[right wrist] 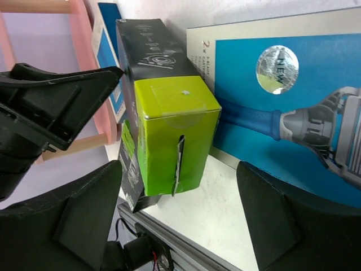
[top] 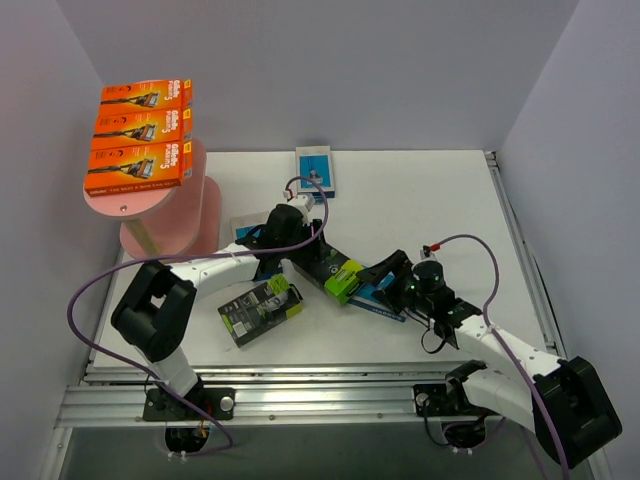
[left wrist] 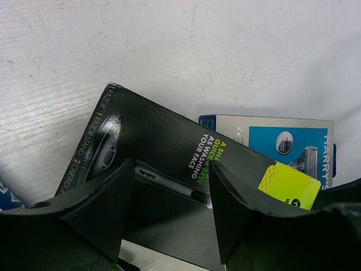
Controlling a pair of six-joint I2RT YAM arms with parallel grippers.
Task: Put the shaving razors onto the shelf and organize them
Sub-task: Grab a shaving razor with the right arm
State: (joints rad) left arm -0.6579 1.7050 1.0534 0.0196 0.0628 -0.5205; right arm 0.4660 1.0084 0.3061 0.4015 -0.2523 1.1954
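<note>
Black cardboard razor pack with a lime green end [top: 336, 276] is lying mid-tabletop, well apart from the shelf, tilted with one side propped on a blue-and-grey razor pack [right wrist: 316, 84] and the other down toward the white tabletop [top: 430, 200]. Left hand [left wrist: 171, 169] is hanging over its printed face with the jaws spread and gripping nothing; in the right wrist view one of its fingers seems to be touching the pack's upper edge. Right hand [right wrist: 179, 169] is facing the lime end, jaws wide open and holding nothing. Because the pack is leaning rather than lying flat, a squeeze from the left hand is likely to be pivoting it or skating it off the pack beneath. With both hands crowding the same pack, fingers are risking a clash, and the right hand closing low could be catching the blue-and-grey pack too. A second black-and-lime pack [top: 260, 308] is lying just beside the left arm, within reach of an elbow sweep. Farther out, the tall pink shelf of oval boards [top: 150, 202] is already carrying three orange packs [top: 140, 125] on top, so a careless approach could be knocking them off.
</note>
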